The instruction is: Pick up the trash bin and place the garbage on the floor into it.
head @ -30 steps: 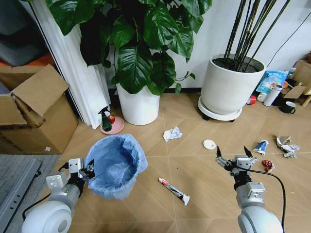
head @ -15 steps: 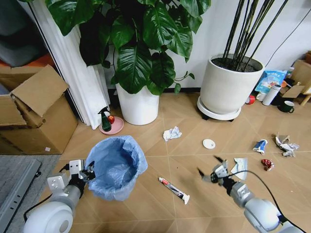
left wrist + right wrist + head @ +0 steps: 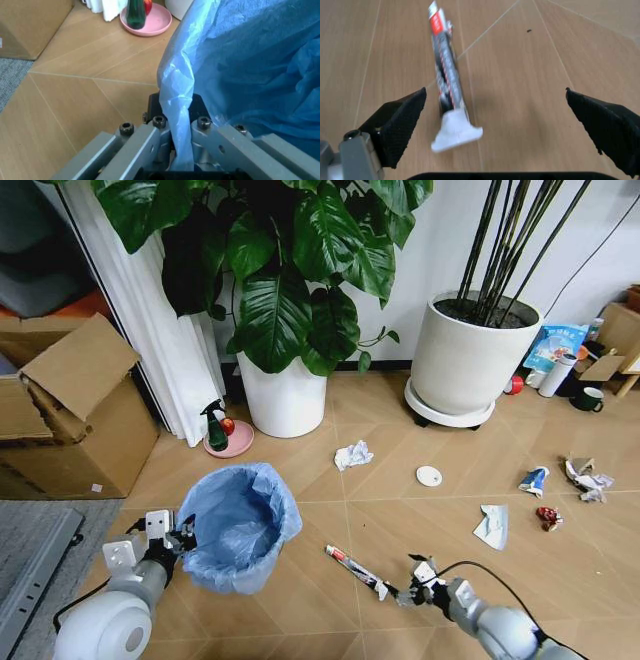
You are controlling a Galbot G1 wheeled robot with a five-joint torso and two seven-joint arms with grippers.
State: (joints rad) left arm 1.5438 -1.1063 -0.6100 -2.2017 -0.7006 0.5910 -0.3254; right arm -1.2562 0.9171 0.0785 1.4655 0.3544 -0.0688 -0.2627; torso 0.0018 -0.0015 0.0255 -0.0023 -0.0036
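The trash bin, a dark bin lined with a crinkled light-blue bag, stands at the lower left. My left gripper is shut on its ruffled bag rim; the left wrist view shows the plastic pinched between the fingers. My right gripper hangs open just above the floor, right beside the cap end of a thin tube. That tube lies just ahead of the spread fingers. More garbage lies around: a crumpled tissue, a white disc, a paper scrap, a blue wrapper, a red wrapper.
Two large white plant pots stand at the back wall. A green spray bottle sits in a pink dish. A cardboard box is at the left, with a flask and a mug at the far right.
My right arm has swung left and dropped low, ending at the tube with its gripper open. The left gripper has kept its hold on the bin's bag.
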